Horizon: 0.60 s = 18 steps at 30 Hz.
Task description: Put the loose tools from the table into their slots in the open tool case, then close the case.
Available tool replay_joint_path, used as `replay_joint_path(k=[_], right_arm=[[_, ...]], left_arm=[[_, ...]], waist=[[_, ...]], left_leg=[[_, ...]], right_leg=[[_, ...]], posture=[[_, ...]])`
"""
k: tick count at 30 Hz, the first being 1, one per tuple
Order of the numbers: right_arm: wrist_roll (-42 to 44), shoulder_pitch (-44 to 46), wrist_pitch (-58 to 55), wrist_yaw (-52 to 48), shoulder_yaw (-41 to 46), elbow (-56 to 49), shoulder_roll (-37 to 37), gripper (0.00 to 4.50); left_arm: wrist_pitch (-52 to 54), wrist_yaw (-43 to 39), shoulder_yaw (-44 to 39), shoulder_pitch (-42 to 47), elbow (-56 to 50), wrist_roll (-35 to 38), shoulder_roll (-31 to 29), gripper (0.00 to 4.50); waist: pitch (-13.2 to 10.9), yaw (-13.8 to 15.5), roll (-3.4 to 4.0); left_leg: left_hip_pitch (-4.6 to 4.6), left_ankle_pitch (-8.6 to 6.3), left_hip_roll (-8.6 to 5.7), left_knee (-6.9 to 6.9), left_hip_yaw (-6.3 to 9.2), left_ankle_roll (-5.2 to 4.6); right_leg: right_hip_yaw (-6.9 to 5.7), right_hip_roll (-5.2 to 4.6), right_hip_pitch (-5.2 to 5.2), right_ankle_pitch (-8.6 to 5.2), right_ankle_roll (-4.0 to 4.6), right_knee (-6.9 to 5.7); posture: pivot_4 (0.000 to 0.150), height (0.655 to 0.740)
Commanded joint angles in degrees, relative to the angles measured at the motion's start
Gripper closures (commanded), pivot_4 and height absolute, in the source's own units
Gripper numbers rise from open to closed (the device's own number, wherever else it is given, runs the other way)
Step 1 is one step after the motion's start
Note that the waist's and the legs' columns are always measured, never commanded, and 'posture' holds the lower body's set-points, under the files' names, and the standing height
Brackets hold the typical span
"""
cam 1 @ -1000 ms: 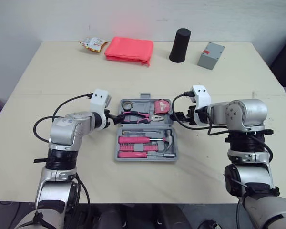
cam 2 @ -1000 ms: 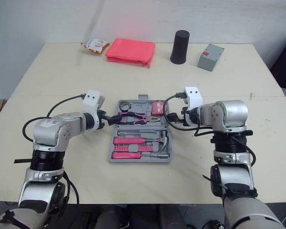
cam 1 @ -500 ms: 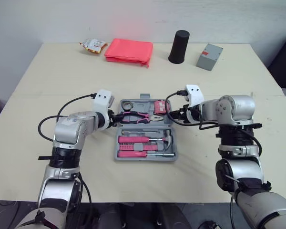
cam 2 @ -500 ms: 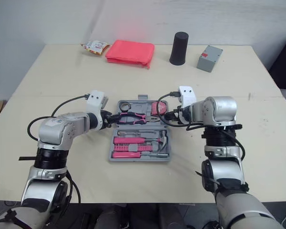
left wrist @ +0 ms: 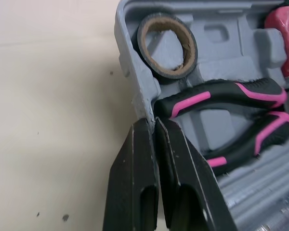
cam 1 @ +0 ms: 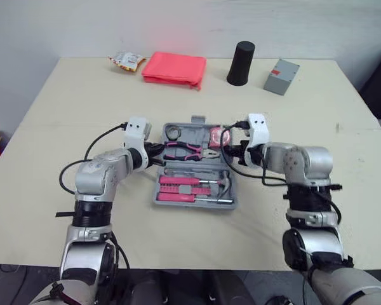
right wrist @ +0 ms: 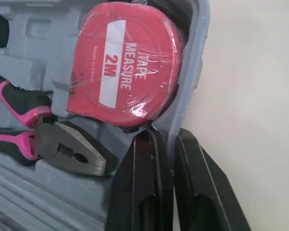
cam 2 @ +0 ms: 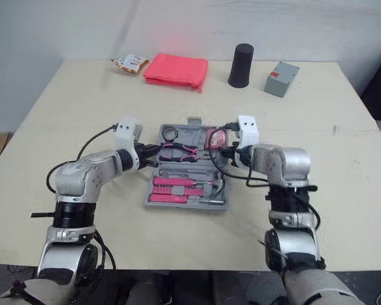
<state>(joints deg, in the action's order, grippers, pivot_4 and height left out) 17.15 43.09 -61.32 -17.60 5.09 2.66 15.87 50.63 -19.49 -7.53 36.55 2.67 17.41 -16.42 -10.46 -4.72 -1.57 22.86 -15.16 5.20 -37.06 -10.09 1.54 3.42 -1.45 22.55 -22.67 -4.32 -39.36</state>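
The grey tool case [cam 1: 195, 203] lies open in the middle of the table. Its far half holds a tape roll [left wrist: 166, 45], pink-and-black pliers [cam 1: 185, 149] and a red tape measure [right wrist: 125, 67]. The near half holds pink-handled screwdrivers [cam 1: 181, 181] and a hammer [cam 1: 223, 184]. My left gripper [left wrist: 151, 126] is shut on the left rim of the far half, beside the pliers' handles. On the opposite side my right gripper [right wrist: 169, 139] pinches the right wall, just below the tape measure.
Along the far edge of the table lie a snack packet [cam 1: 127, 60], a folded pink cloth [cam 1: 174, 67], a black cylinder [cam 1: 240, 62] and a small grey box [cam 1: 281, 75]. Bare tabletop lies on both sides of the case.
Both grippers went from open to shut, each closing on a side wall of the case's far half. Both arms drew in toward the case; the camera shifted a little.
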Motion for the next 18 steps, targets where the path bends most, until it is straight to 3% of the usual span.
replay_joint_path(k=[1,4,8,12,15,17,18], right_arm=[[-3.1,-3.7,15.0,-3.7,-2.4,-4.9,3.0,4.47],[-6.5,-7.7,26.8,-6.1,-4.9,-4.6,5.8,4.47],[-14.2,-15.3,53.1,-10.5,-10.0,-1.3,11.0,4.47],[-21.6,-20.8,77.0,-7.8,-11.8,7.7,14.0,4.47],[-27.5,-22.9,88.3,-3.8,-12.9,15.1,16.2,4.47],[-30.7,-23.8,94.8,-0.4,-12.8,18.1,17.6,4.5],[-28.8,-25.0,95.0,-2.9,-13.0,18.4,17.9,4.09]], left_arm=[[-11.7,-4.7,1.0,-2.1,-2.5,-0.4,-1.1,4.5],[-25.8,-8.4,2.6,-5.3,-1.9,-3.0,-2.1,4.5],[-46.2,-10.8,4.0,-10.6,0.8,-7.8,-3.4,4.5],[-69.5,-13.0,7.9,-16.1,5.8,-15.6,-7.4,4.5],[-78.2,-12.6,7.4,-18.4,8.1,-16.1,-8.3,4.5],[-83.0,-12.4,7.1,-19.6,9.4,-17.1,-9.5,3.85],[-83.4,-13.3,6.9,-20.4,9.8,-16.4,-10.2,3.55]], waist=[[0.0,0.0,0.0],[0.0,0.0,-0.01],[0.0,0.0,-0.02],[0.0,-0.2,-0.03],[0.0,-0.3,-0.04],[-0.1,-0.2,-0.05],[-0.1,-0.2,-0.09]], left_leg=[[0.04,0.0,0.0,0.0,0.01,0.0],[0.09,-0.01,0.01,0.06,0.02,0.0],[0.16,-0.04,0.01,0.19,0.02,-0.03],[0.14,-0.06,0.04,0.31,0.04,-0.05],[0.0,-0.1,0.05,0.26,0.0,-0.13],[-0.09,-0.12,0.08,0.14,0.01,-0.17],[-0.26,-0.13,0.08,0.13,0.0,-0.18]], right_leg=[[-0.01,0.0,0.02,0.0,0.0,0.04],[-0.02,0.01,0.04,0.0,0.0,0.16],[-0.03,0.01,0.04,0.02,-0.02,0.45],[-0.04,0.03,0.0,0.03,-0.02,0.65],[-0.01,0.0,-0.17,0.07,-0.06,0.67],[-0.01,0.0,-0.32,0.13,-0.09,0.68],[-0.01,0.0,-0.51,0.14,-0.1,0.7]], posture=[[0.15,0.74],[0.15,0.74],[0.15,0.74],[0.15,0.74],[0.15,0.74],[0.15,0.74],[0.15,0.74]])
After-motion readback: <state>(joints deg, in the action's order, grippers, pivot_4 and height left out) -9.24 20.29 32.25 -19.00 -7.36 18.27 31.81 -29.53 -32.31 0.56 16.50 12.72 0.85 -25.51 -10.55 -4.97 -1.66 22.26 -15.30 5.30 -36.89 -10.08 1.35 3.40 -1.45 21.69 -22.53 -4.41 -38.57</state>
